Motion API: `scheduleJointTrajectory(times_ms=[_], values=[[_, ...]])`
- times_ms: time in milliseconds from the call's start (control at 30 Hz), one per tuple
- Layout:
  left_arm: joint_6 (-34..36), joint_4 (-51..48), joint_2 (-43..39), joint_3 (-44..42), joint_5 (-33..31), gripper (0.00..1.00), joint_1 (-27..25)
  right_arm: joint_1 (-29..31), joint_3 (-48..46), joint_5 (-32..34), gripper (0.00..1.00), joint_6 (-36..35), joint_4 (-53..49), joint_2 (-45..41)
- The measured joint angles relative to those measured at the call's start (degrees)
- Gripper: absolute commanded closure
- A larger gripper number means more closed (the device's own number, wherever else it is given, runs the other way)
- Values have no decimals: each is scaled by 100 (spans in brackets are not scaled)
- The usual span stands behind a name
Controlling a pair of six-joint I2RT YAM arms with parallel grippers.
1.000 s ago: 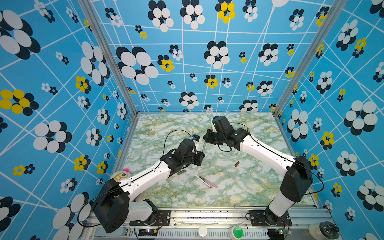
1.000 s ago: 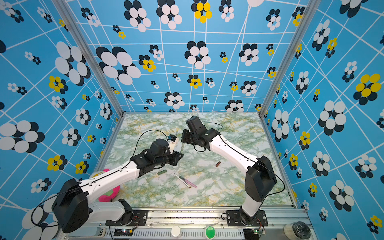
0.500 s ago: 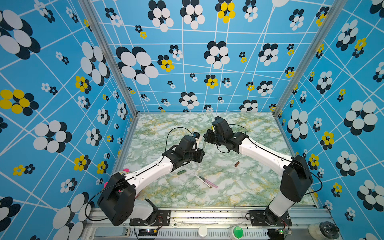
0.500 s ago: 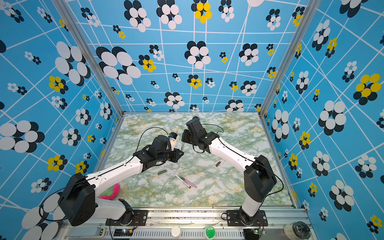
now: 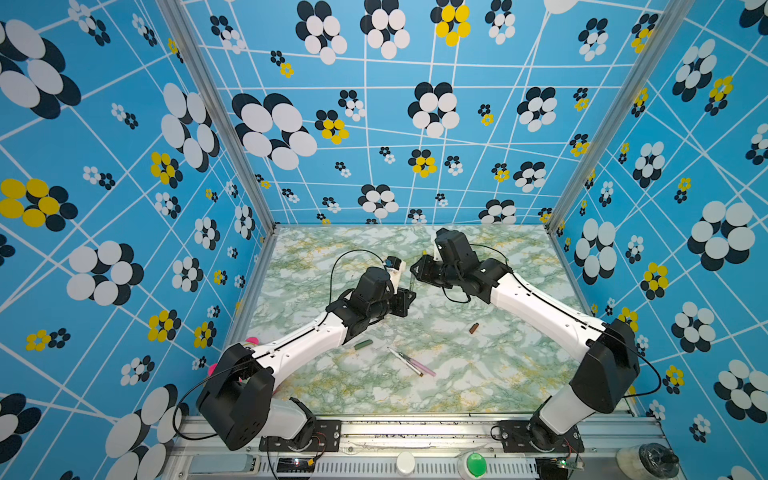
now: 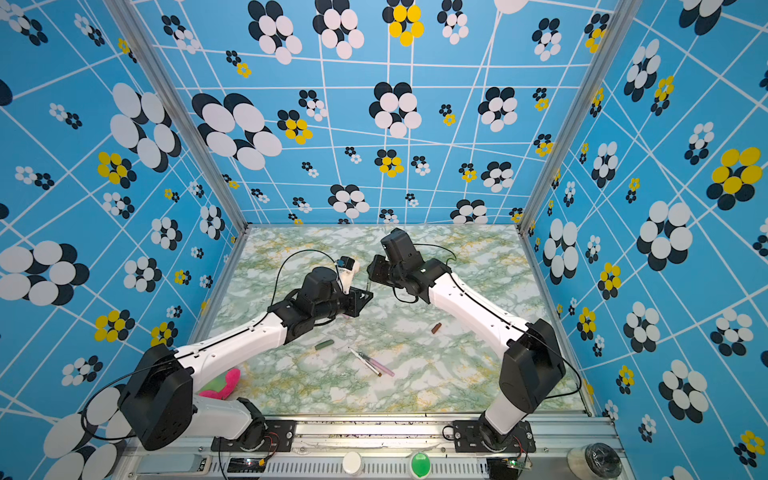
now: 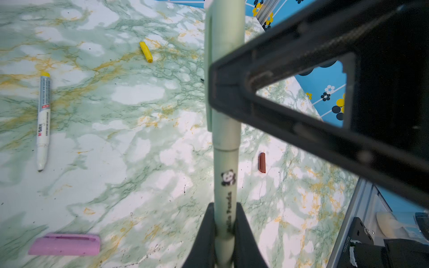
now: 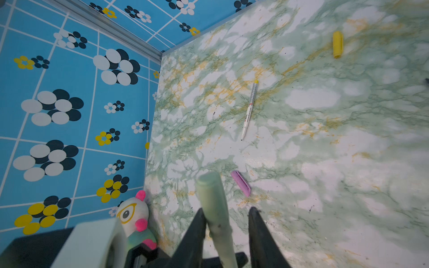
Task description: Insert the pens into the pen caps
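Note:
My left gripper is shut on the pale green pen, held off the table mid-scene. The pale green cap sits on the pen's far end. My right gripper stands open around that cap, which leans on one finger. On the table lie a white-yellow pen, a yellow cap, a pink cap, a brown cap and a dark green cap. A brown-tipped white pen and a pink pen lie together near the front.
A plush toy lies in the near left corner beside the left arm's base. Patterned blue walls close in the marble table on three sides. A metal rail with a green button runs along the front.
The right gripper's jaws, shut on the pale green cap before, have spread apart. Both grippers stay close together over the table's middle, and the left keeps its hold.

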Motion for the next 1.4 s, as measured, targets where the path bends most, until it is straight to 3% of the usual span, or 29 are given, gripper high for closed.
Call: scheduleJointTrajectory(times_ms=[333, 1400], values=[[-564, 389, 216, -48, -125, 100, -170, -59, -352, -225, 58, -166, -203, -358], [-1099, 476, 422, 149, -131, 100, -304, 103, -463, -205, 88, -367, -179, -81]])
